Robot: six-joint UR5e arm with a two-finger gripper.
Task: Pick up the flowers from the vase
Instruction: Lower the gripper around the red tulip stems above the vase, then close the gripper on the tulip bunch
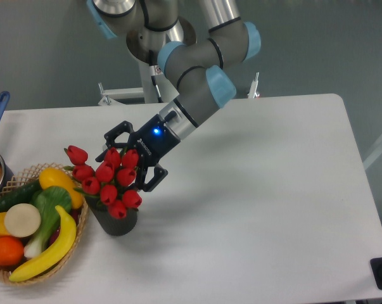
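tulips: red bunch (108, 180) sat in the vase (116, 222) near the table's (260, 209) left side, buds fanned out above the rim
vase: dark cylinder, upright, right beside the wicker basket (76, 237)
tool: (130, 167) spread wide around the upper right buds, one finger behind them, one in front (contact was hard to tell)
basket: held banana (46, 252), orange (5, 250), yellow pepper (59, 182)
arm: UR5e reached down from the back, blue light lit at its wrist

Flowers (107, 180) stood in the vase (116, 223), basket (76, 235) just left of it, gripper (123, 166) spread around the blooms' right side
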